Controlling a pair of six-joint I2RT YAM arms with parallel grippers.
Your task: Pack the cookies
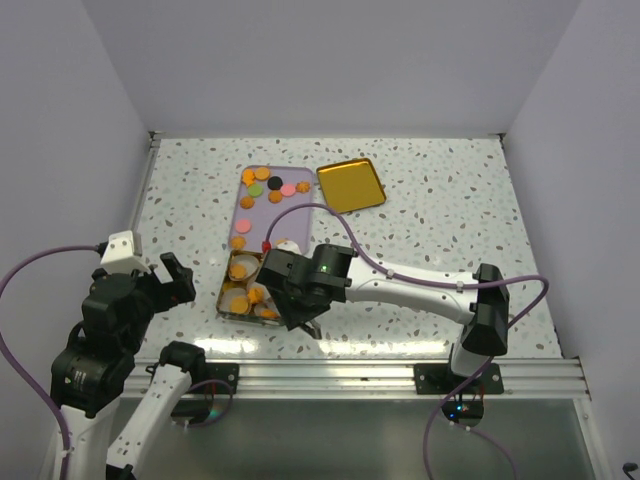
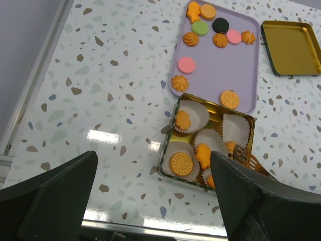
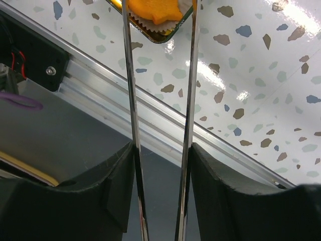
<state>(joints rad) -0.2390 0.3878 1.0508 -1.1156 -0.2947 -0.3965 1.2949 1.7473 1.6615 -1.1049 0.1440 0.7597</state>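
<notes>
On lilac tray [image 2: 220,75], cookies [image 2: 186,65] flat; orange, pink, black

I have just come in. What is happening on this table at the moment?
The robot is packing cookies from a purple tray into a gold tin lined with paper cups. The right gripper holds metal tongs, which reach to a corner of the tin where an orange cookie sits in a cup. Several cups hold a cookie; around ten more lie on the tray. The left gripper is open and empty, left of the tin. The gold lid lies beside the tray.
</notes>
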